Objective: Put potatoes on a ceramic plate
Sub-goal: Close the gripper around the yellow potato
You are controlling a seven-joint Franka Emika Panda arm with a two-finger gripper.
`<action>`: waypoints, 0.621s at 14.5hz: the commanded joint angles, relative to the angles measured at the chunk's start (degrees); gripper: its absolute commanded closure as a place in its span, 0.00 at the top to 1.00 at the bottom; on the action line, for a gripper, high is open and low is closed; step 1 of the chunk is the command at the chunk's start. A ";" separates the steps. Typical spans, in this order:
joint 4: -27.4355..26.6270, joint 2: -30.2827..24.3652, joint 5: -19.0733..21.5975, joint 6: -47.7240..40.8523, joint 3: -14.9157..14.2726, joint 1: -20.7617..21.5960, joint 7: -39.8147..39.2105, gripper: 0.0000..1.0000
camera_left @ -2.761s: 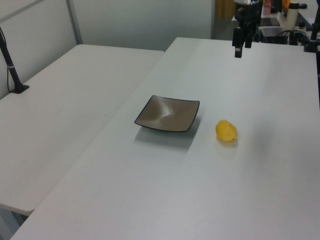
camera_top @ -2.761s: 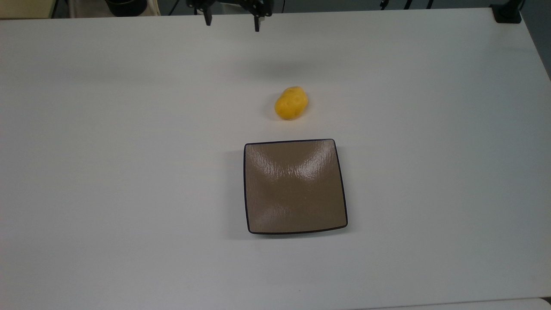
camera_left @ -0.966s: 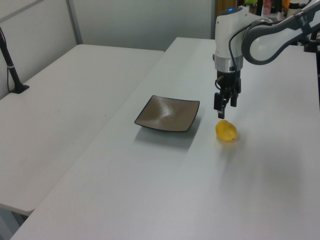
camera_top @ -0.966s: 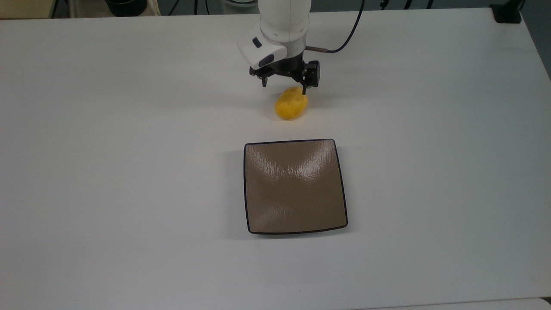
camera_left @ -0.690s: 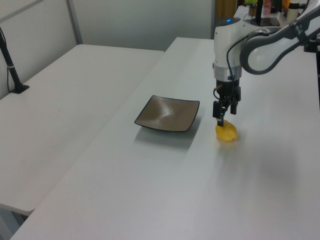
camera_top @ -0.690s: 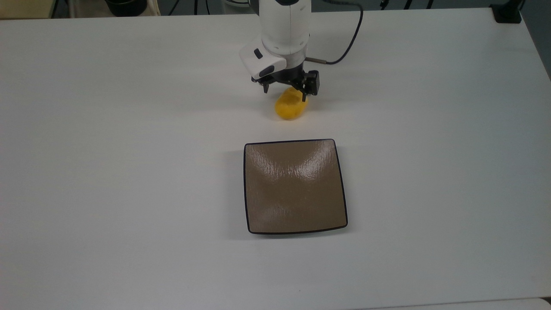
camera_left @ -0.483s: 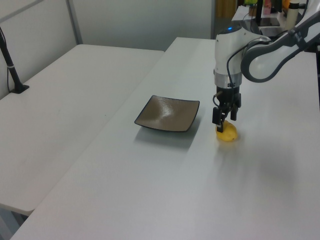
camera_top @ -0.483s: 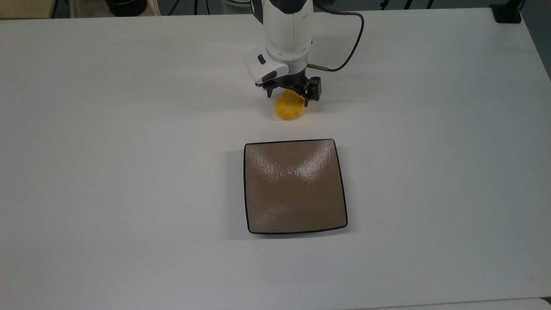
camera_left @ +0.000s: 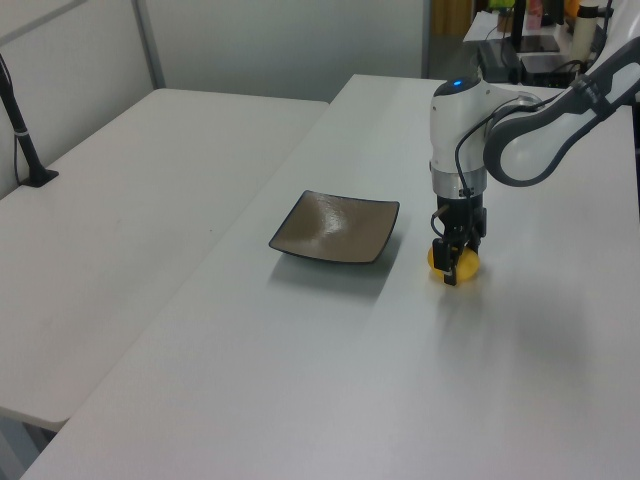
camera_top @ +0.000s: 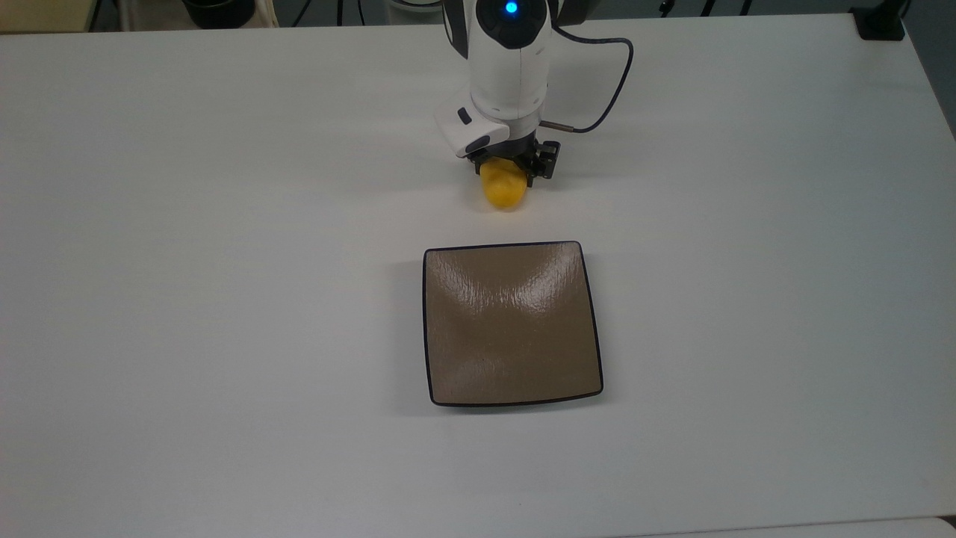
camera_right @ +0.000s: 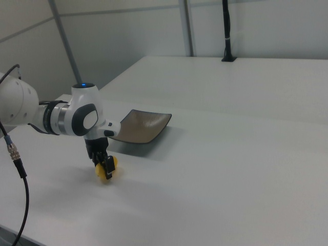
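Observation:
The yellow potato (camera_top: 504,194) lies on the white table just beyond the far edge of the ceramic plate (camera_top: 511,321), a square tan-brown dish with a dark rim and nothing on it. My gripper (camera_top: 506,172) has come straight down over the potato, and its black fingers press against both sides while the potato rests on the table. In the left view a finger (camera_left: 450,270) stands in front of the potato (camera_left: 468,264), to the right of the plate (camera_left: 335,225). In the right view the gripper (camera_right: 104,163) holds the potato (camera_right: 101,172) left of the plate (camera_right: 143,125).
A black cable (camera_top: 609,90) loops from the wrist toward the top view's right. A second white table (camera_left: 130,210) adjoins on the left view's left, with a black clamped post (camera_left: 25,140) on it. Bare tabletop (camera_top: 224,299) surrounds the plate.
The gripper came in from the table's far edge, descended onto the potato and drew its fingers in against it. The potato turned slightly between them. The plate has not moved.

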 commanded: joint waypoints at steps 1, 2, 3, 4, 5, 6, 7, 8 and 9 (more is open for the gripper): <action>-1.02 -0.59 -0.94 2.05 0.04 0.14 1.43 0.69; -1.02 -0.58 -0.94 2.05 0.04 0.14 1.43 0.67; -1.02 -0.58 -0.94 2.05 0.04 0.14 1.43 0.67; -1.02 -0.58 -0.94 2.05 0.04 0.14 1.43 0.66; -1.02 -0.58 -1.03 2.05 0.04 0.14 1.43 0.63; -0.93 -0.58 -1.03 1.97 0.04 0.14 1.35 0.62; -0.76 -0.67 -1.03 1.96 0.04 0.14 1.43 0.62; -0.58 -0.76 -1.03 1.96 0.04 0.05 1.43 0.62; -0.49 -0.93 -1.12 1.96 0.04 -0.03 1.43 0.62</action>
